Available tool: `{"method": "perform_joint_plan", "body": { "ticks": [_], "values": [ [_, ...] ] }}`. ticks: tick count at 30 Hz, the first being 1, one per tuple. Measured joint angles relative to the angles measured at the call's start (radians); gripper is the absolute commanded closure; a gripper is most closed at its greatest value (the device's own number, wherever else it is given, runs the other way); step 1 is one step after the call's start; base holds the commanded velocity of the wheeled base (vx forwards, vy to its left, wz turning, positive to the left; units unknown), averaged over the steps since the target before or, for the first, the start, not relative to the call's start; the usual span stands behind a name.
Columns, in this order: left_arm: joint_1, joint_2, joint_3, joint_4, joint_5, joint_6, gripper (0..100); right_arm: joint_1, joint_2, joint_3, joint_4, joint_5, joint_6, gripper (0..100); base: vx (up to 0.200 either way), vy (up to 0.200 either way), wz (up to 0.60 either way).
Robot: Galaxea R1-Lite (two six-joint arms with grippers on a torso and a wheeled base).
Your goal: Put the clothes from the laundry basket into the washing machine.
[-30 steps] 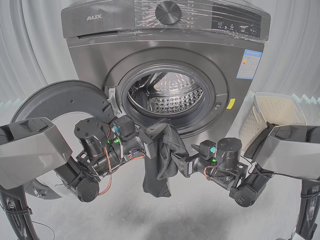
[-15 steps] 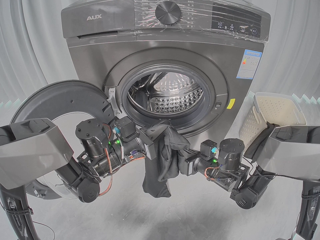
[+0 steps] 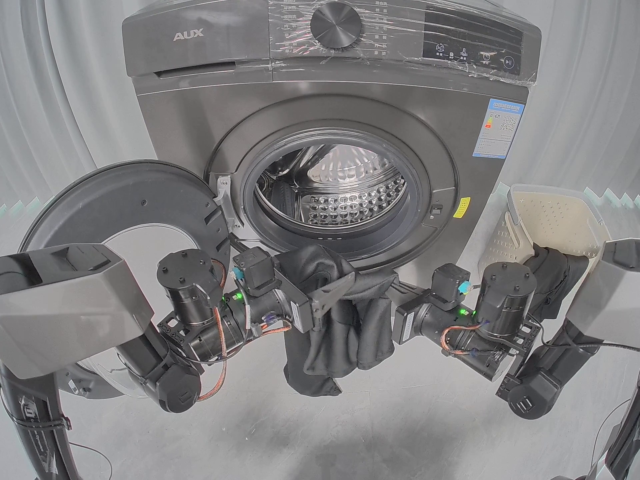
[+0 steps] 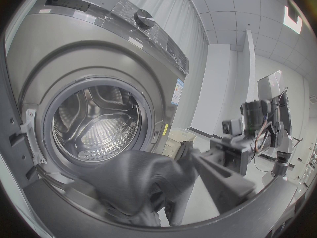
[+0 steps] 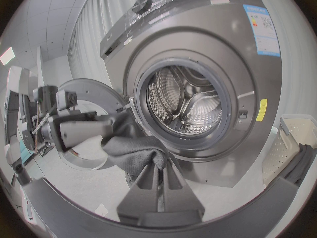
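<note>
I have the dark garment [image 3: 333, 331] hanging just below the drum [image 3: 347, 191], none of it inside. My right gripper [image 5: 158, 165] is pinched tight on one edge; I cannot tell what hold the left gripper [image 3: 327, 295] has under the cloth. I think the long loose tail could snag on the drum's rim or slip to the floor. I see no clothes in the drum yet. The laundry basket [image 3: 567, 211], right of the drum, holds another dark piece [image 3: 557, 271].

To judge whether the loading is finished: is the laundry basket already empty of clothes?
No, in the head view a dark garment hangs over the rim of the laundry basket beside the washing machine.
</note>
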Motion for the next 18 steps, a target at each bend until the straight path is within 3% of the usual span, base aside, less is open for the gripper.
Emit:
{"method": "perform_joint_plan", "body": {
  "ticks": [18],
  "values": [
    [0.040,0.090,0.040,-0.002,0.002,0.008,0,-0.024,-0.097,-0.013,0.010,-0.005,0.001,100,0.000,0.000,0.00]
  ]
}}
